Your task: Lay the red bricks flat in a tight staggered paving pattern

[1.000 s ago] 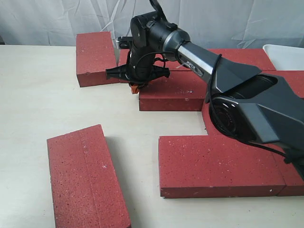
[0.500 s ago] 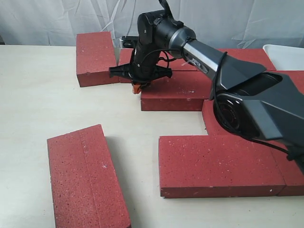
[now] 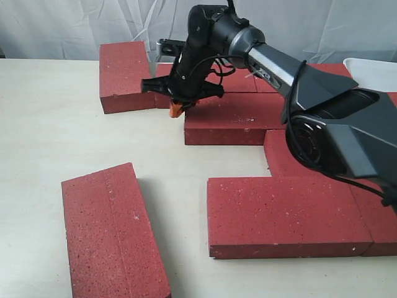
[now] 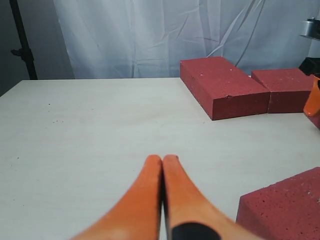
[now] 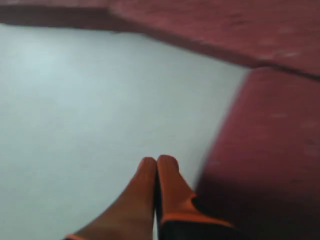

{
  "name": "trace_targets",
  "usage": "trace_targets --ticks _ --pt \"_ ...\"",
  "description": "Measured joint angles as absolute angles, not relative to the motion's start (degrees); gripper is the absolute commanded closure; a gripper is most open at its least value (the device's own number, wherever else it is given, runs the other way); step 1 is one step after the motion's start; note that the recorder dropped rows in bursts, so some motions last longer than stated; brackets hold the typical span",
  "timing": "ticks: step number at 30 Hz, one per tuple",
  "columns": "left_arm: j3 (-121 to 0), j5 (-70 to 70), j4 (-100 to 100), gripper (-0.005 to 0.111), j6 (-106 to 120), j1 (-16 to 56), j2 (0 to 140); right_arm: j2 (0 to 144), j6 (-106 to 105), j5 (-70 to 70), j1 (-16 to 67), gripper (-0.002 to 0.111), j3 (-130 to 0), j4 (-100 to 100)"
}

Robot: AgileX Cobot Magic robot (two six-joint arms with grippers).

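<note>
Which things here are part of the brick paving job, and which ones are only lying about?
Part of the job:
red bricks, some laid together, some loose
right gripper, shut, near the far bricks
left gripper, shut, over bare table

Only lying about:
white container, beside the far bricks
curtain
black stand

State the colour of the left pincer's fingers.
Orange. The fingers show best in the left wrist view.
</note>
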State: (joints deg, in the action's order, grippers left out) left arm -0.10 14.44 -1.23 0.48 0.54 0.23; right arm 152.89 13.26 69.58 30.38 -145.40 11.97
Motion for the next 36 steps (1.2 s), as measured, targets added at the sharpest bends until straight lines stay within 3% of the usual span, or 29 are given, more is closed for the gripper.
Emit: trace_targets --ticks 4,8,12,15,21,29,32,36 --pt "-0.1 14.44 -1.23 0.107 0.48 0.54 0.23 152.78 22.33 70.07 30.88 0.109 -145.43 5.64" --pt "-0.1 14.44 -1.23 0.107 0.48 0.54 0.23 152.78 15.25 67.78 30.28 0.109 -146.19 19.93" --pt "-0.1 14.44 -1.23 0.107 0.48 0.54 0.23 152.78 24.07 69.6 31.52 0.109 -145.88 3.07" --pt "-0.1 14.44 -1.23 0.107 0.48 0.54 0.23 152.78 27.49 69.6 31.6 0.109 -145.78 4.14" --pt "-0.1 14.44 -1.23 0.107 0.48 0.54 0.23 152.78 16.72 67.8 32.82 0.109 -145.78 15.46" --pt "-0.1 14.44 -1.23 0.107 0.48 0.54 0.23 149.99 10.99 69.66 32.62 0.109 -146.11 16.44" --pt "-0.1 14.44 -1.23 0.107 0.48 0.54 0.23 146.47 7.96 69.45 32.22 0.109 -142.85 16.36" --pt "-0.1 14.44 -1.23 0.107 0.48 0.54 0.23 139.17 2.65 69.56 31.2 0.109 -126.73 14.17"
